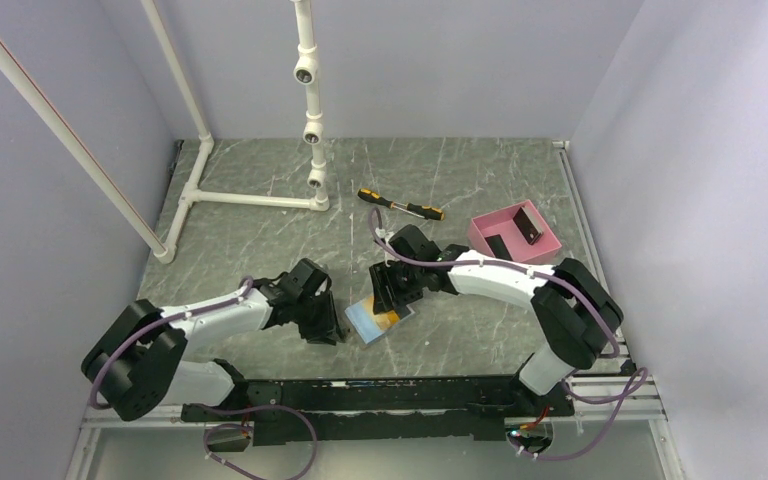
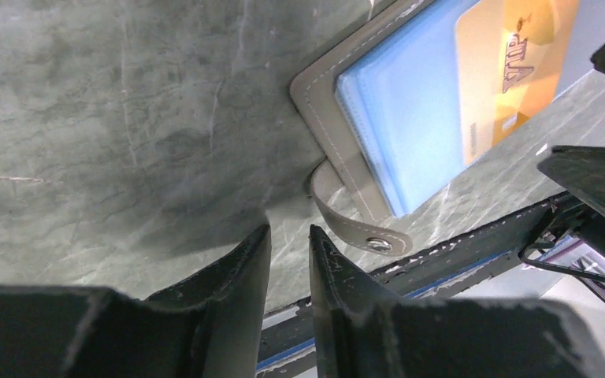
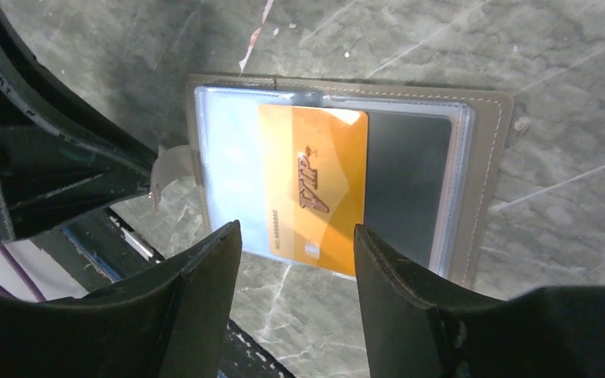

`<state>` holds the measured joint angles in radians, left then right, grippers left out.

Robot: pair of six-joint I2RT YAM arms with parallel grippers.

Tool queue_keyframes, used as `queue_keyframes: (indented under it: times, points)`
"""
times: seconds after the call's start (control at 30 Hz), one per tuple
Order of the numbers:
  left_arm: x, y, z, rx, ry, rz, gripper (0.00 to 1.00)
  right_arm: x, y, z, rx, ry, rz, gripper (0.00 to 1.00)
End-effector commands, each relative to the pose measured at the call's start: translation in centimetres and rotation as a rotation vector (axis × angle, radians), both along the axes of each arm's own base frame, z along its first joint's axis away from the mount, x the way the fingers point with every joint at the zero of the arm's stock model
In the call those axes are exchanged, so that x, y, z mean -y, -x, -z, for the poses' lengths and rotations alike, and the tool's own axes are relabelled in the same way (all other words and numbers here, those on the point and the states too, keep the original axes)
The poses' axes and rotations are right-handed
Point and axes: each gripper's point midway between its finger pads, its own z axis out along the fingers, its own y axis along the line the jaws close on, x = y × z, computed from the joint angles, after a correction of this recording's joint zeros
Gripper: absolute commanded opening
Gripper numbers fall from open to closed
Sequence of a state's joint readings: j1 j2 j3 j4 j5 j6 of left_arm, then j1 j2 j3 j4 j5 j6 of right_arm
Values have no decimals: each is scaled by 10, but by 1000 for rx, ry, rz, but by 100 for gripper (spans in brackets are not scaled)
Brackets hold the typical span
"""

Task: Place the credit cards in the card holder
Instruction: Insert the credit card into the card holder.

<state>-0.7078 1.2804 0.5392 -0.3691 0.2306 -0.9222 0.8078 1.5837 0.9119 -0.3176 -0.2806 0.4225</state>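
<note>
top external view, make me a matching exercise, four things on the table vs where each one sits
Things:
1. orange rectangular card
2. pink rectangular tray
3. yellow-and-black screwdriver
4. white plastic pipe frame

Places:
A. far left of the grey marbled table
B. far right of the table
C. on the open grey folding card holder
D. middle of the table, beyond the card holder

Pairs: 1-C, 2-B, 3-D, 4-A

Glossy credit card [image 3: 315, 189], matt stitched card holder [image 3: 490, 157], stone-look table [image 3: 559, 63].
</note>
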Motion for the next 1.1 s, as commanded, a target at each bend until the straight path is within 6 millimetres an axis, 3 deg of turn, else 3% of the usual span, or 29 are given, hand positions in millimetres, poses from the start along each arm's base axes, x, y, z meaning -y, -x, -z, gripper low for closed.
queue_keyframes:
  times: [0.0, 0.27, 0.73, 0.87, 1.07]
  points:
    - [8, -9, 1, 17, -5, 4, 31, -10, -14, -2, 43, -22, -18, 57]
    - [-1, -5, 14, 6, -43, -16, 28, -5, -16, 19, 37, 26, -7, 58]
    - [-2, -14, 25, 14, -91, -23, 25, -55, 39, -16, -212, -365, -110, 58]
    - [-7, -12, 21, 17, -104, -29, 25, -44, 28, -11, -148, -268, -73, 58]
    - [-12, -7, -8, 55, -67, -42, 39, -23, 17, -15, -17, -100, -55, 59]
